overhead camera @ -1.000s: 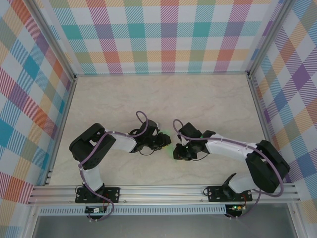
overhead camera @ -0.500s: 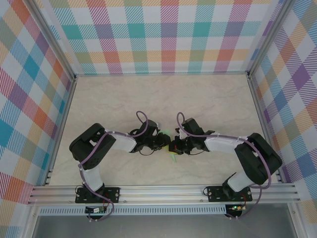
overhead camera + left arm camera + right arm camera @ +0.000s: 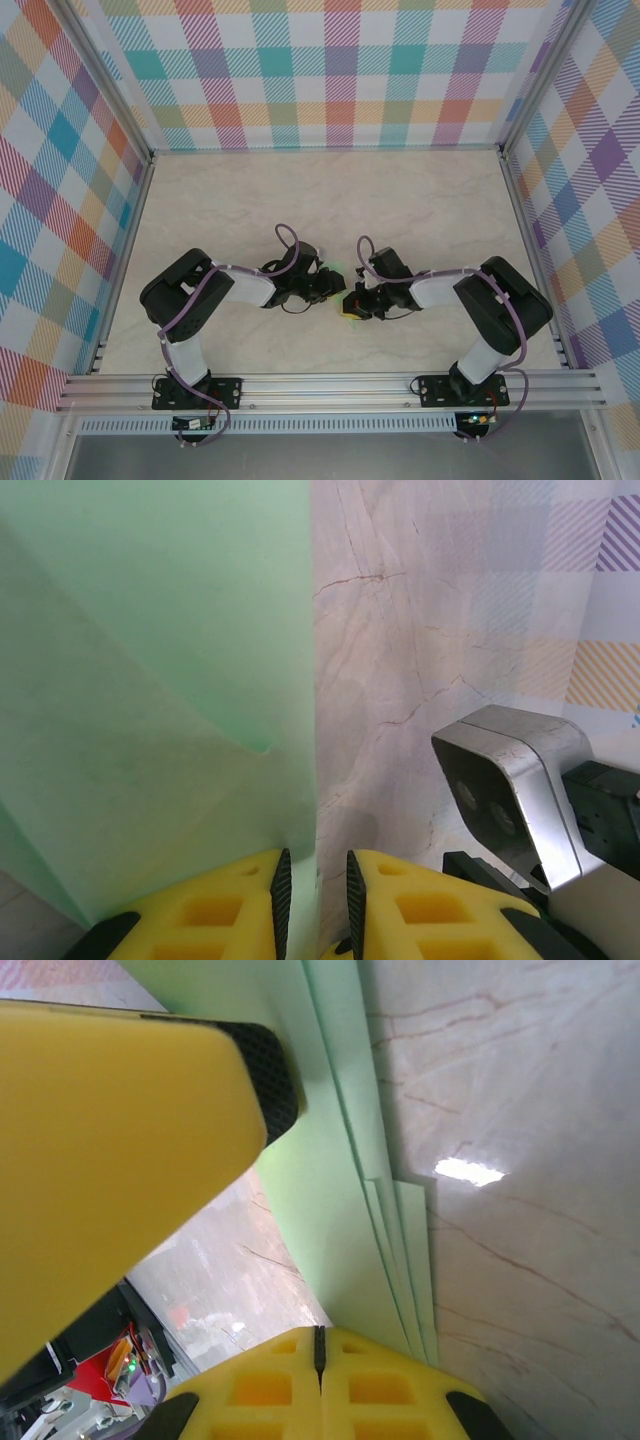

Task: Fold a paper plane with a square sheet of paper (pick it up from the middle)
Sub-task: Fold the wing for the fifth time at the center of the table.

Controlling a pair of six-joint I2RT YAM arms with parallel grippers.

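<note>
Left gripper point(image 3: 315, 868) rests, fingers apart, on the folded mint-green paper point(image 3: 160, 680) at its edge, mid-table between both arms. Right gripper point(image 3: 320, 1338), pads pressed together, sits just beside the layers. Marble tabletop point(image 3: 420, 630) lies beyond.

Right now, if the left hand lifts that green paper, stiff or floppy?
The paper is probably stiffer than a flat sheet, since stacked layers show at its edge. It lies on the table under the left hand, and likely holds shape. Thin and light, may slip.
</note>
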